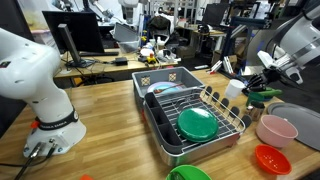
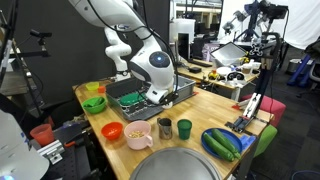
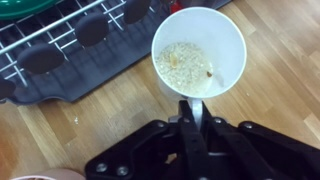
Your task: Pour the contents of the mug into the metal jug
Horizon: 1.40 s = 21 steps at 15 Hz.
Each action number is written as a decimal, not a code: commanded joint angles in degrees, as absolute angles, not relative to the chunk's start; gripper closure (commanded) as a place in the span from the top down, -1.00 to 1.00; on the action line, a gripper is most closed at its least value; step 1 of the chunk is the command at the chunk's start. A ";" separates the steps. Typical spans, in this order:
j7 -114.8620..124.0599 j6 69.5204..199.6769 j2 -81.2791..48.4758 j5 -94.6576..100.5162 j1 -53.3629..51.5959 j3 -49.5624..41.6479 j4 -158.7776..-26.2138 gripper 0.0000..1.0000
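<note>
**Handle pinch on a light, brittle mug**

The claw [image 3: 193, 110], at lower centre of the wrist view, is clamped on the handle of the white mug [image 3: 218, 40]. The mug fills the upper centre, beside the dish rack [image 3: 60, 50] at upper left. It holds pale loose grains [image 3: 180, 62]. It is probably light, stiff, slick and breakable, and a handle pinch may pivot when tipped. The metal jug [image 2: 165, 127] stands at lower centre in an exterior view.
</note>
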<state>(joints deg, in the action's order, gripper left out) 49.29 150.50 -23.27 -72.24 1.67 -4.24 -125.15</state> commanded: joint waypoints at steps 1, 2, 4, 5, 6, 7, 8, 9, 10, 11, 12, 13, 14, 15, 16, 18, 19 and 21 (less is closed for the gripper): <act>52.55 149.30 -18.17 -67.29 1.30 -5.84 -129.86 -0.95; 53.49 148.81 -16.72 -66.20 1.73 -6.18 -131.07 -0.95; 55.66 148.43 -14.14 -63.71 2.28 -7.28 -133.42 -0.95; 56.68 148.49 -12.99 -62.45 2.55 -7.98 -134.46 -0.95; 57.55 148.58 -11.78 -61.32 2.83 -8.63 -135.46 -0.95; 58.48 148.51 -10.64 -60.17 3.18 -9.30 -136.35 -0.95; 59.60 148.33 -9.55 -58.85 3.55 -9.98 -137.19 -0.95; 60.95 148.11 -8.64 -57.47 3.95 -10.60 -137.96 -0.95; 62.29 147.72 -7.89 -56.02 4.40 -11.14 -138.61 -0.95; 62.86 146.72 -7.08 -55.26 5.11 -11.50 -139.18 -0.95; 63.62 146.07 -6.41 -54.44 5.64 -11.81 -139.68 -0.95; 63.95 145.52 -5.81 -53.63 6.12 -12.07 -140.15 -0.95; 62.46 147.75 -7.79 -55.17 5.90 -11.21 -138.80 -0.95; 62.59 147.60 -7.51 -54.98 6.17 -11.29 -138.99 -0.81; 62.59 147.64 -7.55 -54.98 6.16 -11.23 -138.99 -0.81; 62.59 147.70 -7.78 -54.98 6.03 -10.97 -138.94 -0.81; 62.59 147.71 -7.78 -54.98 6.02 -10.92 -138.93 -0.81; 62.59 147.74 -7.78 -54.98 6.04 -10.92 -138.93 -0.81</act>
